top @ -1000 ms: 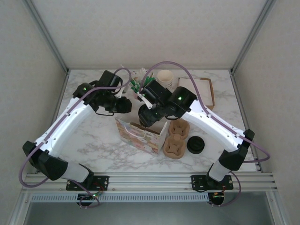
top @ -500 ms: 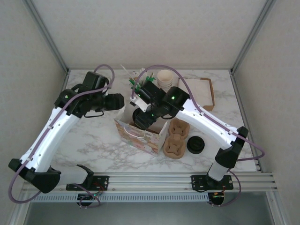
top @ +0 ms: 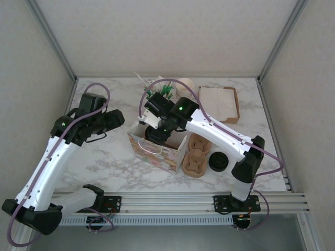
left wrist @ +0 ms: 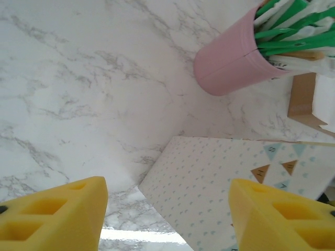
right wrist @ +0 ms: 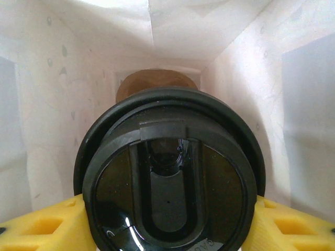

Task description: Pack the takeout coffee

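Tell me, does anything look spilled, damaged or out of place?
Nothing looks spilled or damaged. The right gripper holds the coffee cup inside the paper bag. Only a loose black lid lies beside the carrier.

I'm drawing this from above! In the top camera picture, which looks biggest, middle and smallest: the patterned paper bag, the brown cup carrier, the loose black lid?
1. patterned paper bag, even with the right arm hiding part of it
2. brown cup carrier
3. loose black lid, clearly smallest
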